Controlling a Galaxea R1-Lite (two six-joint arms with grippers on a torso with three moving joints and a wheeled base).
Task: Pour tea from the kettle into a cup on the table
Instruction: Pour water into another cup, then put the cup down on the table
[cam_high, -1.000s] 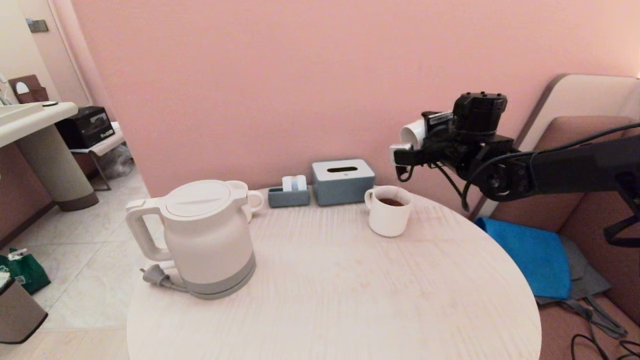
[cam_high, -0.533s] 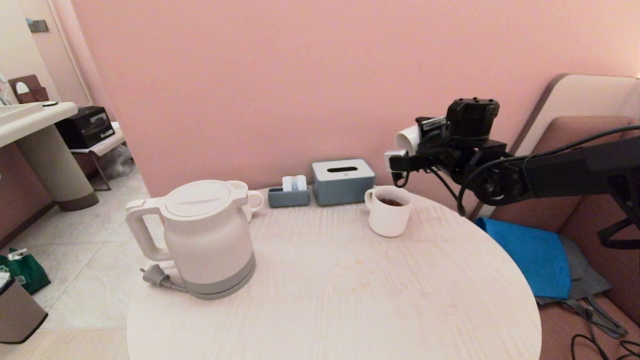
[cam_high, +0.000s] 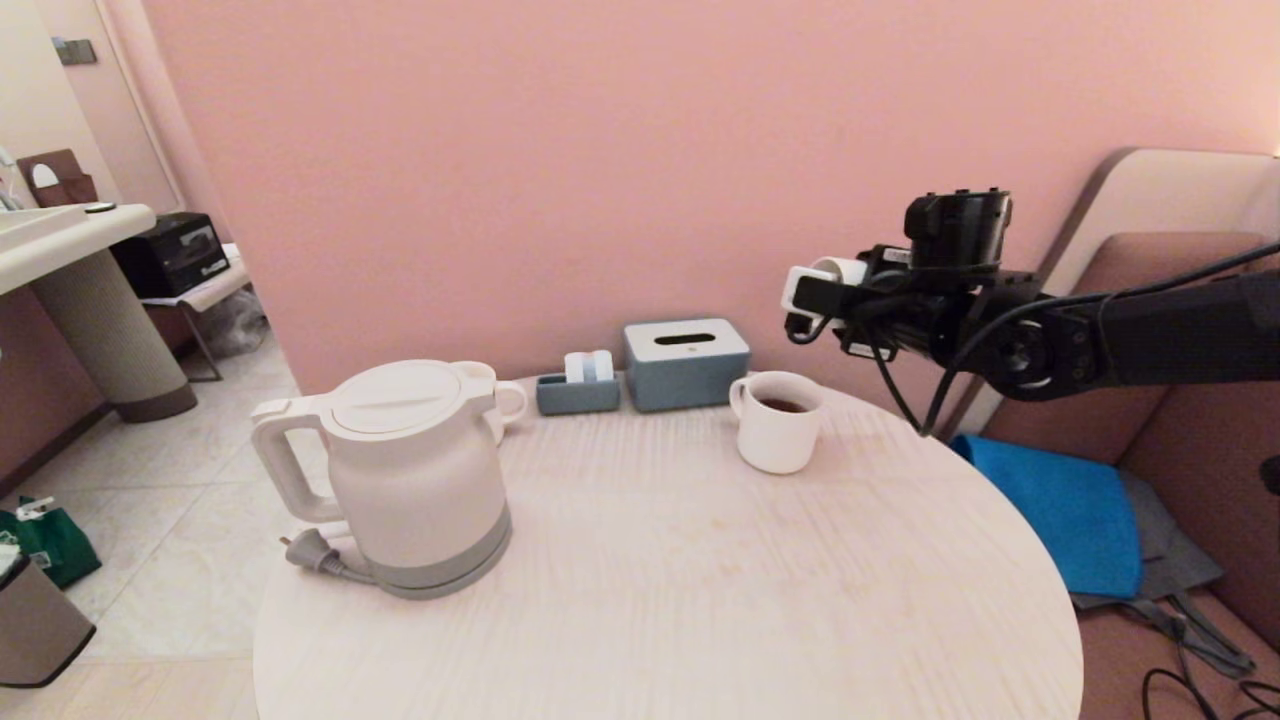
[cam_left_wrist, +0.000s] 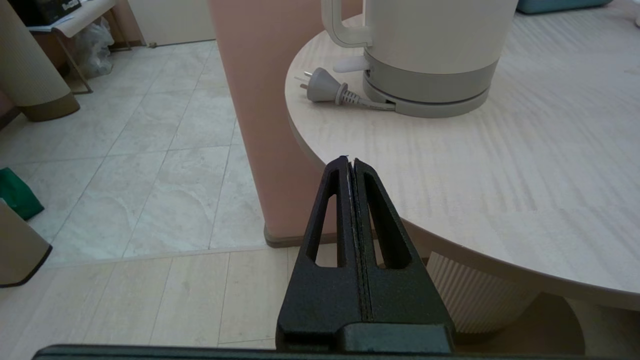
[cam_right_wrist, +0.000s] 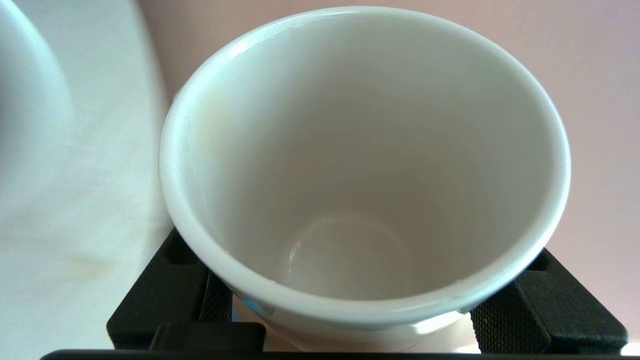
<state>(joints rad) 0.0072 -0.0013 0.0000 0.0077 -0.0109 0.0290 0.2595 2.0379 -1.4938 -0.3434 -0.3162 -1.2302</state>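
Two mugs (cam_high: 779, 434) flank tissue box (cam_high: 686, 363) | kettle (cam_high: 412, 475) beside plug (cam_high: 312, 551)

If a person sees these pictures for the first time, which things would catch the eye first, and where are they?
First the large white kettle, standing near the left edge of the round table with its plug lying loose beside it. Next the right gripper, raised above the table's far right side and holding an empty white cup. Just below it, a white mug with dark tea stands on the table.
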